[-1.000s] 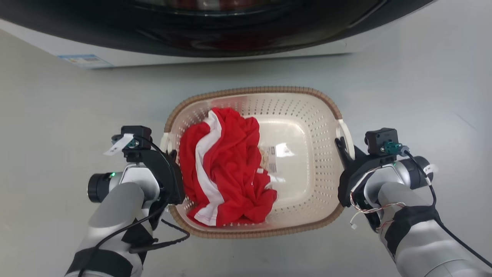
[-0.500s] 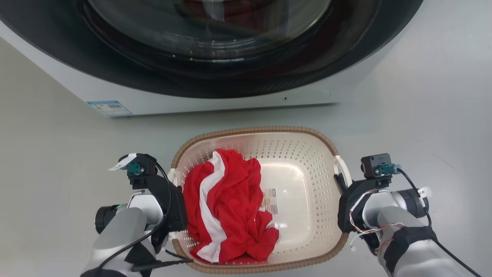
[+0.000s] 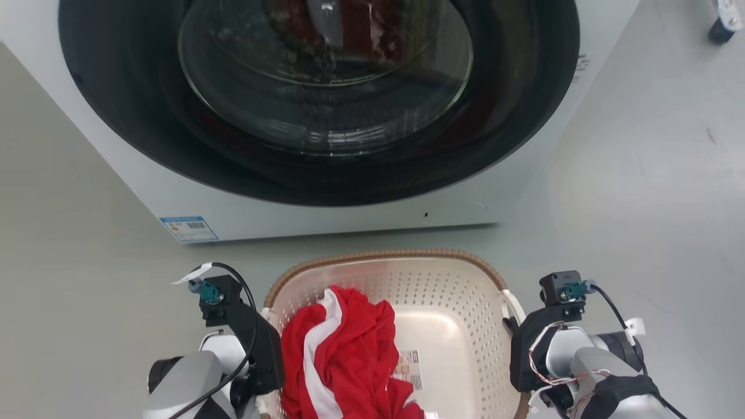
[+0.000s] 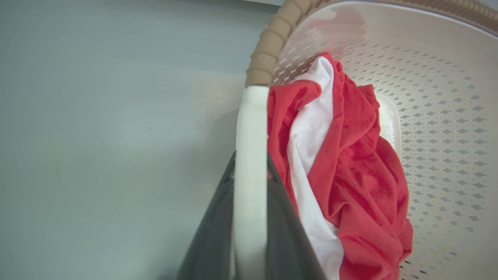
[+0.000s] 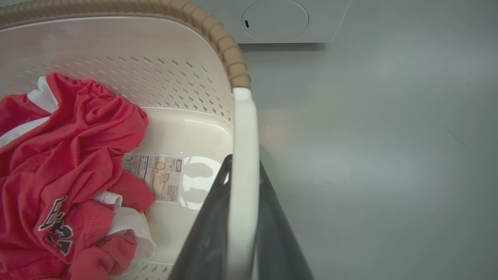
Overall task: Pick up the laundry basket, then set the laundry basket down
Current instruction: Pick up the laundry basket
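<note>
The laundry basket [image 3: 378, 256], cream and perforated with a brown woven-look rim, sits low in the head view, just in front of a washing machine. A crumpled red and white garment [image 3: 343, 355] lies in its left half, and a label sticker [image 5: 159, 177] shows on its base. My left gripper [image 4: 251, 159] is shut on the basket's white left loop handle [image 4: 251, 116], one dark finger on each side. My right gripper [image 5: 244, 161] is shut the same way on the white right handle [image 5: 243, 116]. In the head view both grippers [image 3: 269, 343] [image 3: 515, 340] flank the basket.
A white front-loading washing machine [image 3: 233, 212] with a large dark round door [image 3: 326, 87] stands right behind the basket, with a blue label [image 3: 189, 228] at its lower left. Grey floor [image 3: 640, 203] spreads to both sides. A small dark object [image 3: 722, 26] stands at the far top right.
The head camera has moved: the whole picture has slid down and far more of the washing machine door shows. Both grippers keep hold of the handles, now lower in view with the basket.
</note>
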Motion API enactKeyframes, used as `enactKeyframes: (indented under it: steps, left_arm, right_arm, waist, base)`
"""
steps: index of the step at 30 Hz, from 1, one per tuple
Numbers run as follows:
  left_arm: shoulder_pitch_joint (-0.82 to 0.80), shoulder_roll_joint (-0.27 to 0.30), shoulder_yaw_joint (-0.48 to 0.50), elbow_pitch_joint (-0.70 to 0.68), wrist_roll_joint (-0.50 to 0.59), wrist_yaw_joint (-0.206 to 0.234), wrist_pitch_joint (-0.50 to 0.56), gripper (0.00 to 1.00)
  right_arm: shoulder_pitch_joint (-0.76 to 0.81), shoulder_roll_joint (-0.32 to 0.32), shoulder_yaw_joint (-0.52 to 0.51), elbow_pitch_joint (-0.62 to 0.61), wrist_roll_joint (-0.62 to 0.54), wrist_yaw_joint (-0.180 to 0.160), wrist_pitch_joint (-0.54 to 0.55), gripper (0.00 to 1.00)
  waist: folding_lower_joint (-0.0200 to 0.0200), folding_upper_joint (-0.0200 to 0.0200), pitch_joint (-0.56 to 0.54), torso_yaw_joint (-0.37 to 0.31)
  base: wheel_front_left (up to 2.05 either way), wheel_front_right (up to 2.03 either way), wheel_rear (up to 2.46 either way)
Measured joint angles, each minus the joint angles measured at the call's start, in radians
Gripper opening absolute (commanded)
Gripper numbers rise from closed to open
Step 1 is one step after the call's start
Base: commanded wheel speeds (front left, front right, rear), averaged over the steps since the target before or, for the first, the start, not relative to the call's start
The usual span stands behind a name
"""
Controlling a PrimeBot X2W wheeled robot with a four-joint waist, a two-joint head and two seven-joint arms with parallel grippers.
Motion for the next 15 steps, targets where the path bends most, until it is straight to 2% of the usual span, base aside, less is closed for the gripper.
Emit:
enactKeyframes:
  steps: [15]
  left_arm:
    - [0.084, 0.003, -0.028, 0.007, -0.052, 0.0, 0.105, 0.0]
  right_arm:
    - [0.091, -0.001, 0.048, -0.022, 0.106, 0.0, 0.136, 0.0]
  waist:
    - [0.0, 0.0, -0.172, -0.001]
  base:
    - [0.0, 0.0, 0.0]
